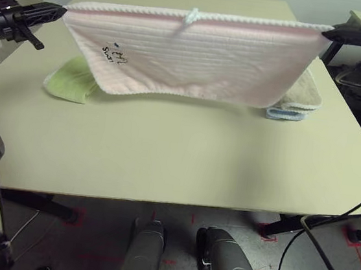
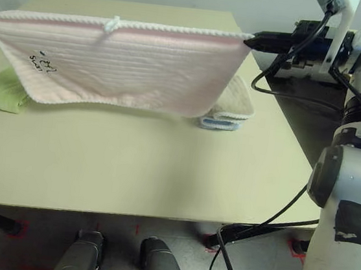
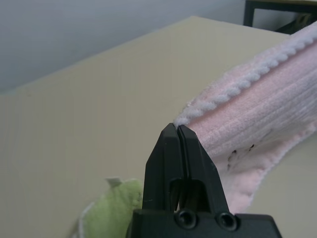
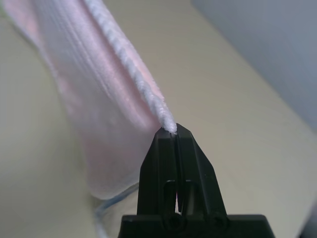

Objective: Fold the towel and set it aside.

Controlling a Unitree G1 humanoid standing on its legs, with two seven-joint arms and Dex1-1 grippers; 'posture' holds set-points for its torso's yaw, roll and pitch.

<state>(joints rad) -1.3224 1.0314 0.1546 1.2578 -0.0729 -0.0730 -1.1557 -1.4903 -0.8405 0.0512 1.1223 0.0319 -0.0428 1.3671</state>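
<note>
The pale pink towel (image 1: 189, 58) with white scalloped edging, a small white loop and dark lettering hangs stretched above the far half of the table. My left gripper (image 1: 63, 9) is shut on its top left corner, and my right gripper (image 1: 324, 33) is shut on its top right corner. The towel's lower edge hangs just above the tabletop. In the left wrist view the black fingers (image 3: 171, 148) pinch the scalloped corner of the towel (image 3: 267, 109). In the right wrist view the fingers (image 4: 171, 148) clamp the white edging of the towel (image 4: 99, 79).
A light green cloth (image 1: 72, 80) lies behind the towel's left end. A beige folded towel on a light blue one (image 1: 298, 103) sits behind its right end. The beige table (image 1: 177, 161) has bare surface toward its near edge. Cables hang at the right.
</note>
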